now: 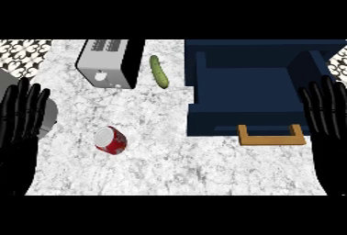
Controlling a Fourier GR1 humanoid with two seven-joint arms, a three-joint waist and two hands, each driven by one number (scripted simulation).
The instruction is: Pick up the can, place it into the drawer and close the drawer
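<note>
We see the navy drawer [217, 124] standing open at the right of the marble table [183, 165], its wooden handle [270, 141] jutting from its near wall. The can [110, 140], red with a pale end, stands upright on the table, well to the left of the drawer and level with the handle, touched by neither hand. Farther left of the drawer and toward the back stands a silver toaster [107, 63]. A green cucumber [159, 71] lies between the toaster and the drawer. Our right hand [327, 126] rests just right of the drawer, fingers straight and spread, holding nothing. Our left hand [19, 126] rests far left of the drawer, beyond the can, likewise spread and holding nothing.
</note>
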